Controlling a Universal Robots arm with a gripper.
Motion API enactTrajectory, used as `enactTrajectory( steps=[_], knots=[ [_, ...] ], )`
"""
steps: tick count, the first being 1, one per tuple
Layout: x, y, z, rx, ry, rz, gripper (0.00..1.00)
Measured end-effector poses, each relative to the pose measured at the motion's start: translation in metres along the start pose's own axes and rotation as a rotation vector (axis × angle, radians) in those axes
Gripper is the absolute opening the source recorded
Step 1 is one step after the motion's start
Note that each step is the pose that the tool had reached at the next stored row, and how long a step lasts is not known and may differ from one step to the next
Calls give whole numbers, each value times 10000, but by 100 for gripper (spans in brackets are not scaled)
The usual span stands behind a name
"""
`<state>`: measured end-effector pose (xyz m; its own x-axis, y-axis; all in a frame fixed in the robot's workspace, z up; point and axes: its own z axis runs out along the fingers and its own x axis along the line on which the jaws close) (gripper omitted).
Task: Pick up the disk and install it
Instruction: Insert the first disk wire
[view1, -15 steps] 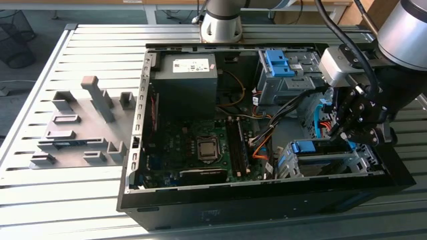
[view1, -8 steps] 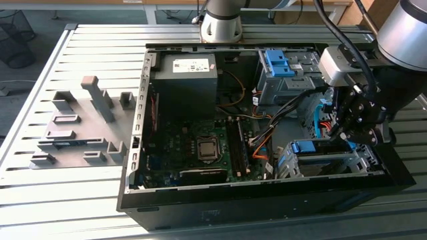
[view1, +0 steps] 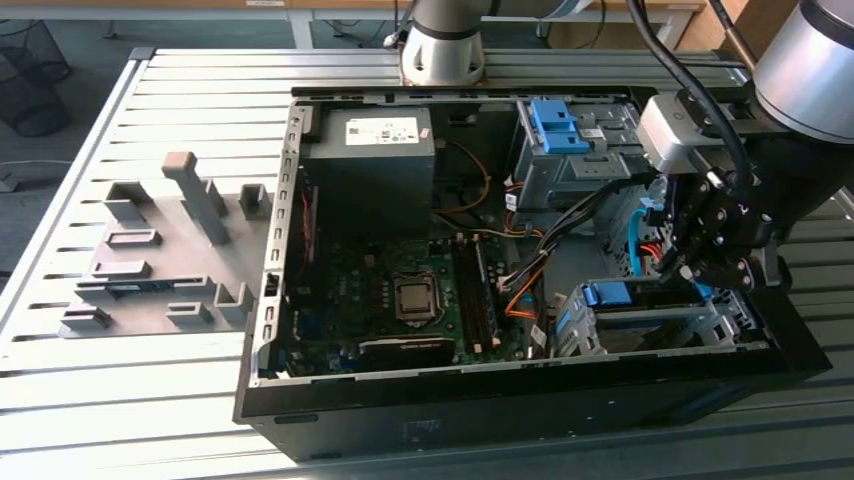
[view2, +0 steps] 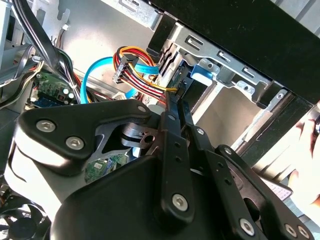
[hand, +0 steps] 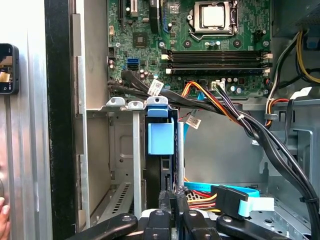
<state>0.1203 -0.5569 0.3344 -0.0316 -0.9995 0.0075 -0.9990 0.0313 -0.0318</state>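
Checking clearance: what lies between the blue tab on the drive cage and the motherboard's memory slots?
A bundle of black and orange cables crosses that stretch, seen in the first wrist view.

The exterior view looks down from high up, at a slant, on the open computer case (view1: 534, 380) lying on the bench (view1: 160, 380). Both wrist views sit close inside that case, sharing the drive cage (hand: 125, 165) and the gripper's (view2: 175, 107) dark linkage.
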Motion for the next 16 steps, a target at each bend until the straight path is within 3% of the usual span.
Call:
enactTrajectory(
  steps=[16],
  knots=[
    [2,-1,-16,2,0,3,16]
  ],
)
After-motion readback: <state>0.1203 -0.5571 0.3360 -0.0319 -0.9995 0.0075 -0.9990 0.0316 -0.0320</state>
